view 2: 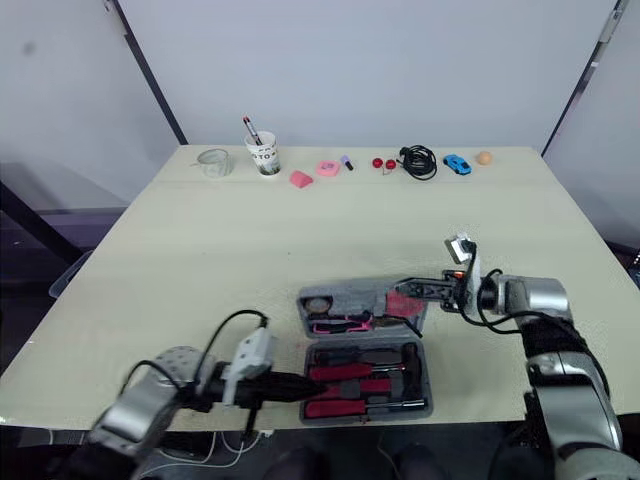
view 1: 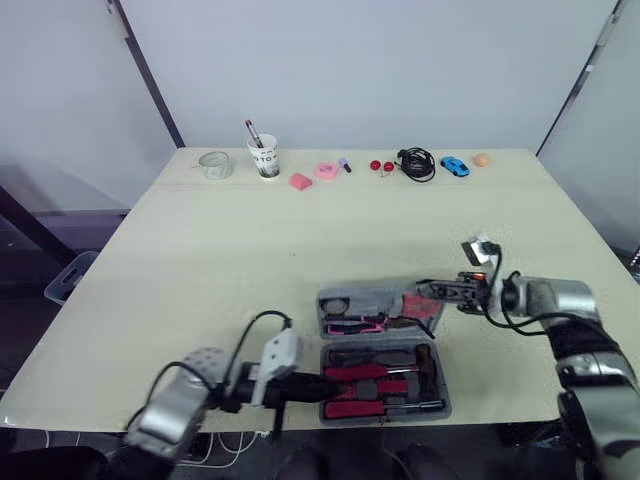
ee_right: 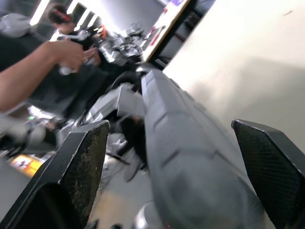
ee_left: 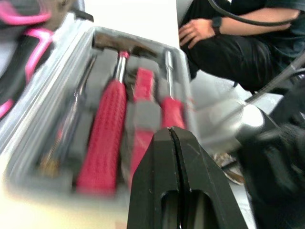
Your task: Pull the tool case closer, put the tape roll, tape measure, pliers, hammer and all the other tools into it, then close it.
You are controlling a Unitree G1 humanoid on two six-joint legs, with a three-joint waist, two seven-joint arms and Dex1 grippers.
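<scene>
The grey tool case [view 1: 432, 409] lies open near the table's front edge, its lid [view 1: 365, 299] folded back. Red-handled tools, among them a hammer [ee_left: 102, 138], sit in its tray. My left gripper [view 1: 318, 381] is shut with nothing in it, its tips at the tray's left edge. My right gripper [view 1: 425, 290] is open, one finger on each side of the lid's right edge [ee_right: 190, 162]. A clear cup and a pink round object [view 1: 325, 170] rest far back on the table.
Along the table's back edge stand a cup with pens [view 1: 264, 157], a pink wedge [view 1: 300, 181], red pieces [view 1: 381, 165], a black cable [view 1: 416, 163], a blue toy car [view 1: 454, 166] and an orange ball [view 1: 482, 159]. A person [ee_left: 228, 33] sits beyond the front edge.
</scene>
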